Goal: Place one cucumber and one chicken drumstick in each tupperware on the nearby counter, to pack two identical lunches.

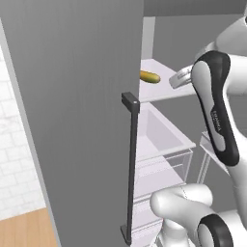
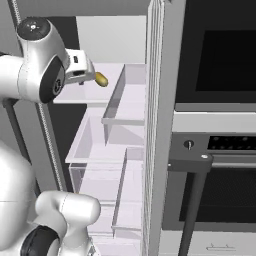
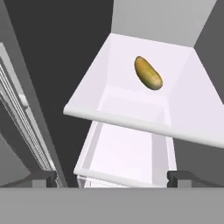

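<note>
The pincer [image 3: 112, 177] is spread wide and grasps nothing, its two dark fingertips [image 3: 43, 178] far apart at the bottom of the hand view. It hangs in front of an open fridge, aimed at a white shelf [image 3: 127, 120]. One cucumber [image 3: 148, 73] lies alone on that shelf, toward the back, apart from the pincer. Below the shelf sits a clear drawer [image 3: 127, 155]. The grey fridge door [image 1: 72, 120] stands open to the left, a dark oven [image 2: 220, 150] to the right
</note>
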